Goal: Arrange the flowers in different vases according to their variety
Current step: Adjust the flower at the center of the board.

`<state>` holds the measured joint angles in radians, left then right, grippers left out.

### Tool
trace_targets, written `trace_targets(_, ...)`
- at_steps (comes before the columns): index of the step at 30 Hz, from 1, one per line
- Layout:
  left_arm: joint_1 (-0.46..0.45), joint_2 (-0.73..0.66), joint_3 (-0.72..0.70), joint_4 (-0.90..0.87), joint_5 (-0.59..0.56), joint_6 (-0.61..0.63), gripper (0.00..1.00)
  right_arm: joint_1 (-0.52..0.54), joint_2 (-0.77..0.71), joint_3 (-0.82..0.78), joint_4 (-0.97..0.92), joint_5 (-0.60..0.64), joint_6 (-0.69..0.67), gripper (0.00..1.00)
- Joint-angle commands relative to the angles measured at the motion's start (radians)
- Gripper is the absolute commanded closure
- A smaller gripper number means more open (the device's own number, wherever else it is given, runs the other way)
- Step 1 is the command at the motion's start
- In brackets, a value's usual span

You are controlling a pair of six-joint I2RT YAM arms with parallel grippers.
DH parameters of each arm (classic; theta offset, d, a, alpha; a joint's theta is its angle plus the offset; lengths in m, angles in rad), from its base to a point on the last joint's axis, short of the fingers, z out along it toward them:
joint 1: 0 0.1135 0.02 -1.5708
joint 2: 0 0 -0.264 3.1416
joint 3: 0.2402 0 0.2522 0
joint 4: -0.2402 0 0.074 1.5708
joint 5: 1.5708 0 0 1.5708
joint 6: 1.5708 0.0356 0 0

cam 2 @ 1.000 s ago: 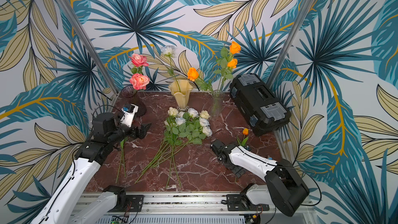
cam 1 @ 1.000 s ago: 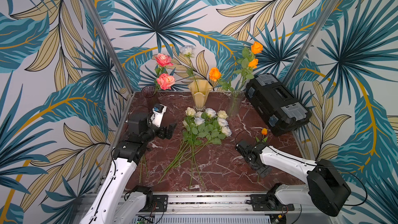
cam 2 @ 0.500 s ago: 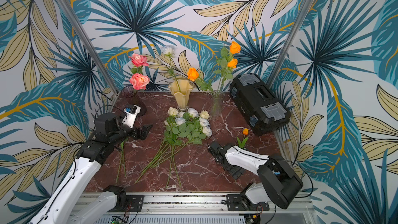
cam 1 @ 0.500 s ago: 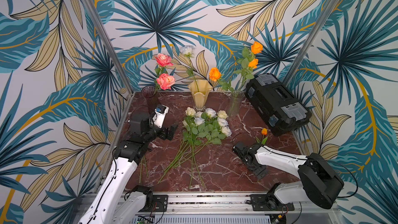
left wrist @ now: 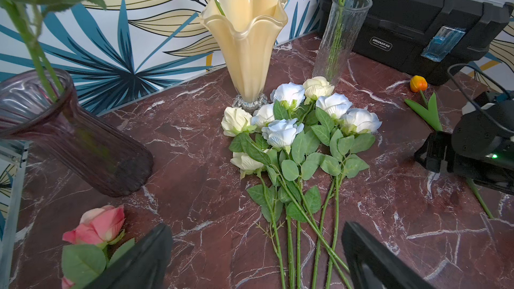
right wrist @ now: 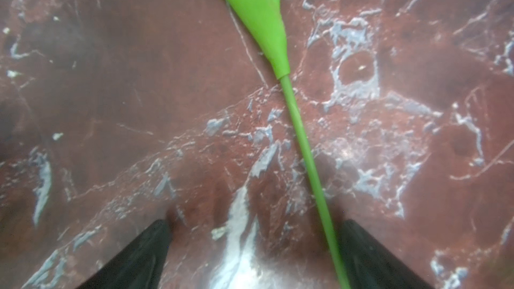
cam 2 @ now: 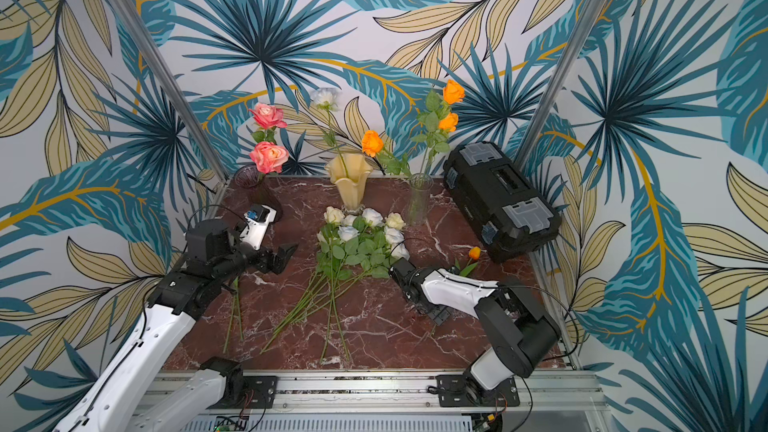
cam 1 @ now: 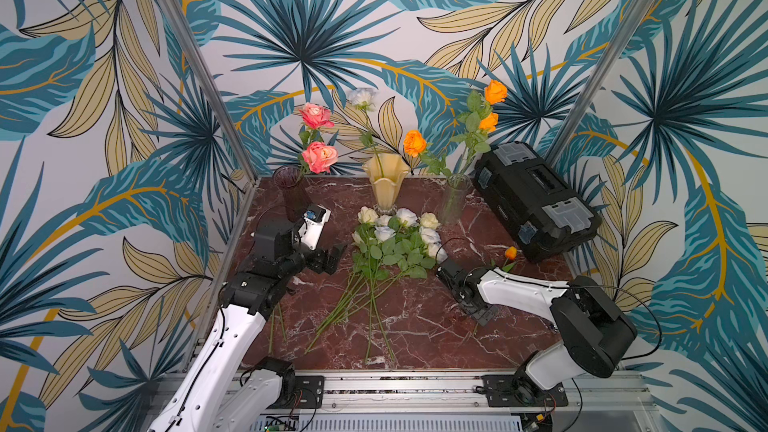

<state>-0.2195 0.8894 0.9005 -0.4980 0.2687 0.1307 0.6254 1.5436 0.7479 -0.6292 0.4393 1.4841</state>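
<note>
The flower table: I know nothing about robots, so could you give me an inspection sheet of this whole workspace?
Surface: red marble tabletop, no spills seen.
Job's things: pink roses in purple vase; one white rose in cream vase; orange roses in clear vase. Lying flat: white rose bunch, orange tulip, pink flower by the left arm.
Clutter: black toolbox at the back, beside the clear vase.
Grippers: left pincer open, empty, above the table; right pincer open, low, straddling the tulip stem.
Cables: black cable loops on both arms.
Surroundings: leaf-print walls, metal posts, front rail.
</note>
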Motion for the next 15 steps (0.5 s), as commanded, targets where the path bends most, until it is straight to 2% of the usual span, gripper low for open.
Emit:
trace_targets(1,-0.004,-0.013,0.032,0.003,-0.011,0.009,0.0,-0.036,-0.009,-0.11,0.086,-0.257,-0.064,0.04)
trace_targets(6,-0.004,-0.014,0.029,0.004,-0.007,0.006,0.0,-0.067,-0.117,-0.231,0.064,-0.361,-0.083,0.12)
trace_targets(10,-0.004,-0.018,0.03,0.001,-0.002,0.003,0.0,-0.067,-0.202,-0.282,-0.013,-0.397,-0.071,0.21)
trace_targets(15,-0.004,-0.016,0.028,0.009,0.003,0.0,0.0,-0.067,-0.173,-0.25,-0.111,-0.462,-0.098,0.32)
